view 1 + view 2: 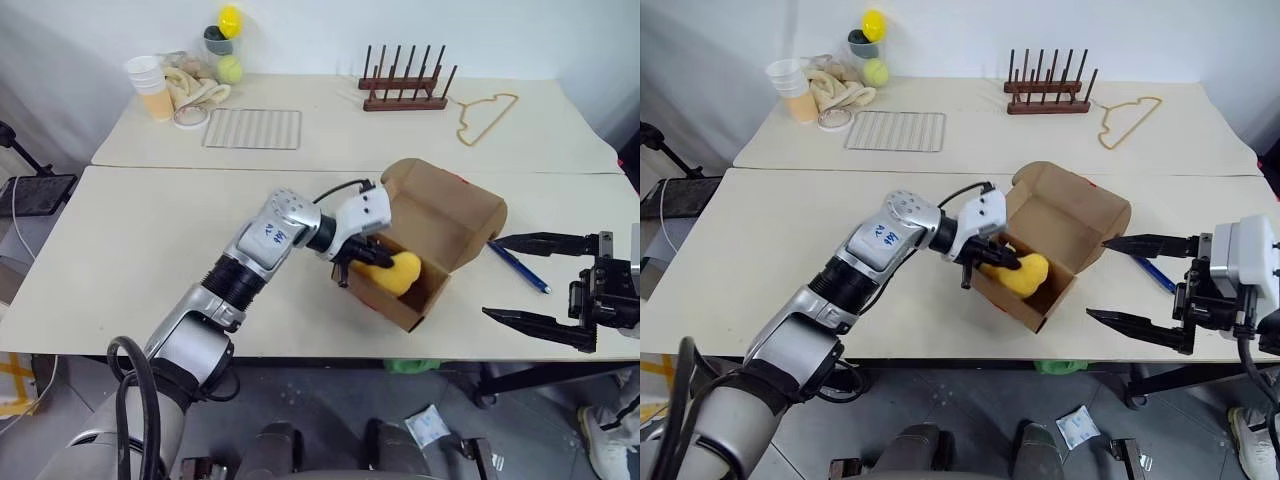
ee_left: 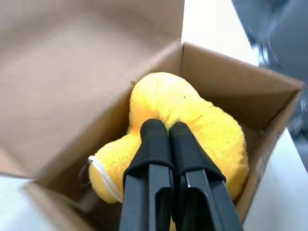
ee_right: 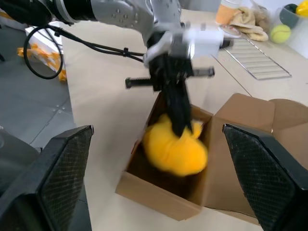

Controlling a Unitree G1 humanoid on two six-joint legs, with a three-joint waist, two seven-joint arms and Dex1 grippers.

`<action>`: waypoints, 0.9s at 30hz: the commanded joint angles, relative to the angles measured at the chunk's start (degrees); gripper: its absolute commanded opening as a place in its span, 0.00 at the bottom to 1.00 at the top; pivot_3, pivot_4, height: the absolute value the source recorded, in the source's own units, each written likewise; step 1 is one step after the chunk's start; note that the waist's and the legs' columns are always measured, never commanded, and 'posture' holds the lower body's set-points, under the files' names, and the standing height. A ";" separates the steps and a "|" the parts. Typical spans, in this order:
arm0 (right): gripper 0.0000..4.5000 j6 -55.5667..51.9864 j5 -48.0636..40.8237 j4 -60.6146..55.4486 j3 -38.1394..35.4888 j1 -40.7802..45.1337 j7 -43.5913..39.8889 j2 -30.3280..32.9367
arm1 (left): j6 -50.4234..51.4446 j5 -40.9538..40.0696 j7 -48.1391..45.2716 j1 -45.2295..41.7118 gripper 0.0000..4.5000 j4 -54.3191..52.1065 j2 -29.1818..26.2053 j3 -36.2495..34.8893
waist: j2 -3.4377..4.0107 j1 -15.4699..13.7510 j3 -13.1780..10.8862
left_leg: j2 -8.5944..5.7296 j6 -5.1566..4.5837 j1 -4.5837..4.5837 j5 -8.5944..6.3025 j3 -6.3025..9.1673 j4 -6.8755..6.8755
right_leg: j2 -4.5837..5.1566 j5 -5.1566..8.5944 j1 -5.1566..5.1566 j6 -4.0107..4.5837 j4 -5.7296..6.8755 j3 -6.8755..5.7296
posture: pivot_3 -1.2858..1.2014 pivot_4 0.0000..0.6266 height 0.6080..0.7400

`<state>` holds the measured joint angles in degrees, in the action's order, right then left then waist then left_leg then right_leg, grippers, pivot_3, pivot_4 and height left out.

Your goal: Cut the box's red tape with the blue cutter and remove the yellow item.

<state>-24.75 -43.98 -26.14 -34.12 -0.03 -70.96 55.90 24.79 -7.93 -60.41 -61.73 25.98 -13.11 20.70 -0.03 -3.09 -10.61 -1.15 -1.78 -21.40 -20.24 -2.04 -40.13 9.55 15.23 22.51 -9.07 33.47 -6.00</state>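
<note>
Spread wide near the counter's right front edge, the right pincer [image 1: 545, 290] is seen with nothing in it. Beside it, the blue cutter [image 1: 518, 266] is laid on the counter. The left pincer [image 2: 166, 132] is pressed tight into the yellow item [image 1: 393, 271], which is kept inside the open box [image 1: 450, 215] near the front edge.

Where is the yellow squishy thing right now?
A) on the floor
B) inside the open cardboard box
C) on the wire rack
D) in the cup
B: the yellow item sits inside the open box, with the left pincer shut on it.
</note>
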 commanded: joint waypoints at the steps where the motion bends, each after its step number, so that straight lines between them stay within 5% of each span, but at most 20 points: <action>1: 1.00 1.40 0.02 0.06 -0.51 -0.05 1.10 -0.91 | -3.53 -4.52 -2.70 -0.22 0.01 -0.77 0.75 -5.47 | 0.00 0.08 0.00 | 0.01 0.00 0.00 0.00 0.00 0.00 | 0.00 0.00 0.00 0.00 0.00 -0.01 | 0.52 0.24 1.00; 6: 1.00 3.02 0.62 0.14 0.53 -0.12 2.09 -2.41 | -0.24 -15.80 -4.40 2.32 0.01 -6.09 2.20 -15.86 | 0.00 0.25 0.00 | 0.03 0.00 0.01 0.00 -0.03 0.01 | 0.00 0.00 0.01 0.00 0.03 -0.03 | 0.52 0.24 1.00; 13: 1.00 6.11 0.67 0.09 4.35 3.11 4.86 -6.03 | -6.46 -18.91 0.34 10.61 0.01 -11.62 -2.05 -26.11 | 0.01 0.59 0.00 | 0.06 0.02 0.13 0.00 -0.01 0.05 | -0.01 0.00 -0.02 0.00 0.06 0.00 | 0.52 0.24 1.00; 23: 1.00 6.24 -1.45 -1.16 16.62 10.89 5.96 -11.84 | -5.09 -14.26 12.26 31.54 0.01 -19.52 -24.26 -40.98 | 0.00 2.04 0.00 | 0.13 0.10 0.21 -0.03 0.09 0.12 | -0.04 0.00 0.02 0.00 0.10 0.00 | 0.52 0.24 1.00; 27: 1.00 7.18 0.03 1.31 19.37 13.85 5.99 -13.33 | -4.92 -12.95 15.03 39.05 0.01 -20.57 -27.72 -42.54 | -0.01 1.28 -0.01 | 0.35 0.11 0.18 -0.05 0.13 0.12 | -0.04 0.00 0.03 0.00 0.10 -0.01 | 0.52 0.24 1.00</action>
<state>-18.79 -44.07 -24.94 -14.80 13.24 -64.97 42.63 20.04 -21.39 -46.72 -23.19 8.20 -39.92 -21.05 -0.04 -1.80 -10.61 -0.81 -1.68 -21.23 -20.30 -1.88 -40.04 9.53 15.23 22.51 -9.08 33.57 -6.03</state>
